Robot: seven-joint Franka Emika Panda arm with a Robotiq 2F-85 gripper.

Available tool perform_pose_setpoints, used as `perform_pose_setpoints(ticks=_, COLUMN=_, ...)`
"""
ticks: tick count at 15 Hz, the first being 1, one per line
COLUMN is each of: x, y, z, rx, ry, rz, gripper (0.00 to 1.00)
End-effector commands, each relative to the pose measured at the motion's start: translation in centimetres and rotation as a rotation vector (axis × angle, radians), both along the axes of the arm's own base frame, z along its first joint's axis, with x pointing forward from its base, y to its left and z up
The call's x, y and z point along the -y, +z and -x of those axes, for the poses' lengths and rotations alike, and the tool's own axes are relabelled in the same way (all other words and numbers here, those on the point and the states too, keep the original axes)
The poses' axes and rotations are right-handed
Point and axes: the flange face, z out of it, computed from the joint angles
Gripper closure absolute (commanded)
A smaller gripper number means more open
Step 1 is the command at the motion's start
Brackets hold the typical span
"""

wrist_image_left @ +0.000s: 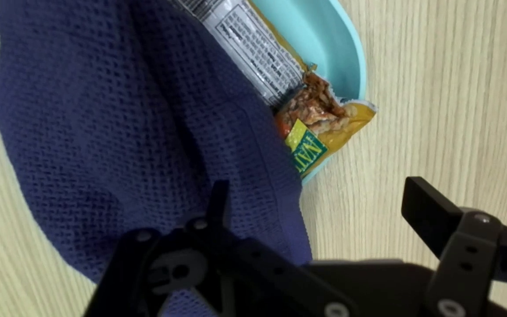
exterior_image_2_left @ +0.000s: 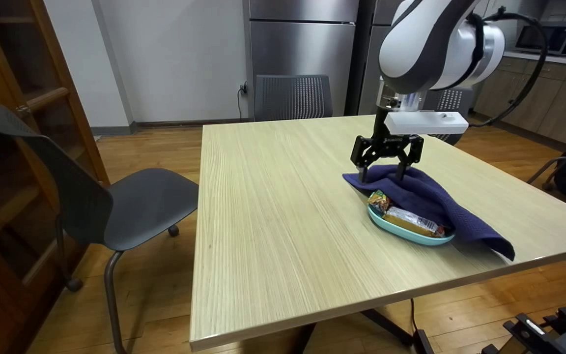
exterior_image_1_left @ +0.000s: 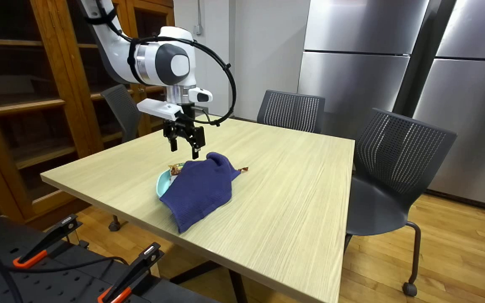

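My gripper (exterior_image_1_left: 184, 149) is open with nothing between its fingers, pointing down above the table in both exterior views. Closest to it is a dark blue woven cloth (wrist_image_left: 104, 132), crumpled and draped over a light turquoise dish (exterior_image_2_left: 406, 237). In the wrist view one finger (wrist_image_left: 219, 198) overlaps the cloth and the other finger (wrist_image_left: 429, 211) is over bare wood; contact with the cloth cannot be made out. A silver-and-gold wrapped bar (exterior_image_2_left: 410, 221) lies in the dish, beside a yellow-green wrapper (wrist_image_left: 315, 132) that pokes past the rim. The cloth hides the rest of the dish.
The pale wooden table (exterior_image_1_left: 284, 181) carries these things near one edge. Dark chairs (exterior_image_1_left: 385, 185) stand around it, with steel refrigerators (exterior_image_1_left: 352, 84) and a wooden cabinet (exterior_image_1_left: 65, 105) beyond. Clamps (exterior_image_1_left: 133, 269) sit on a black surface beside the table. A reddish wrapper end (exterior_image_1_left: 243, 169) sticks out from the cloth.
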Motion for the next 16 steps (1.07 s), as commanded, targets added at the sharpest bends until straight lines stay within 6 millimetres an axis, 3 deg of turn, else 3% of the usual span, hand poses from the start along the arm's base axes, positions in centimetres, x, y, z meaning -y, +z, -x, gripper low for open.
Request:
perform_pose_setpoints(ticks=1, x=1.2, y=0.0, z=-1.5, rx=0.023, ry=-0.109, rz=-0.017, gripper=0.0)
perform_pose_setpoints(ticks=6, x=2.2, y=-0.7, z=-2.8, rx=0.034, ry=-0.223, rz=-0.038, gripper=0.0)
perform_pose_setpoints(ticks=16, x=2.2, y=-1.8, z=-3.1, rx=-0.018, ry=-0.283, rz=-0.156, gripper=0.0)
